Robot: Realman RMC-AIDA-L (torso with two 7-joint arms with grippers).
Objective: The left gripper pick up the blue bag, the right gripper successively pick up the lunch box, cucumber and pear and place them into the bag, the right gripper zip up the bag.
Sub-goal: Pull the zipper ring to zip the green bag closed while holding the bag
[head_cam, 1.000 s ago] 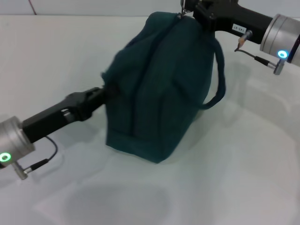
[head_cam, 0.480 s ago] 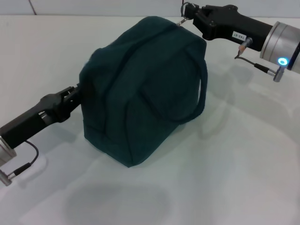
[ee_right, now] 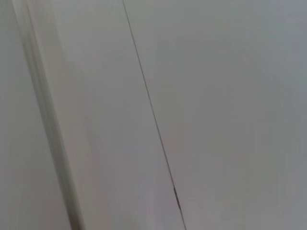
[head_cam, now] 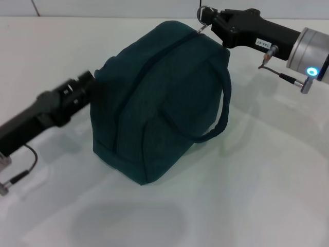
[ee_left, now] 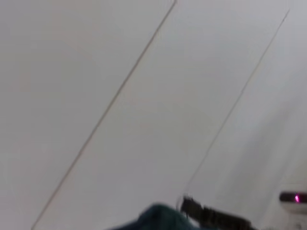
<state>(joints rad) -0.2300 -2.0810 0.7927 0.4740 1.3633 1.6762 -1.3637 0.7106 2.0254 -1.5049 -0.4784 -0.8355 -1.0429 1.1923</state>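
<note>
The blue bag (head_cam: 154, 98) stands on the white table with its zip line running closed along the top and one loop handle (head_cam: 218, 110) hanging down its right side. My right gripper (head_cam: 212, 18) is at the bag's far top corner, shut on the ring zip pull (head_cam: 205, 12). My left gripper (head_cam: 86, 82) is against the bag's left end, blurred. The left wrist view catches a sliver of the bag (ee_left: 158, 215) and the right gripper (ee_left: 192, 208) beyond it. The lunch box, cucumber and pear are out of view.
White table (head_cam: 257, 185) lies all around the bag. The right wrist view shows only pale surface with a thin seam (ee_right: 153, 120).
The bag has swung and settled lower, its handle now hanging on the right. My left gripper has risen along the bag's left end. The right gripper has barely moved.
</note>
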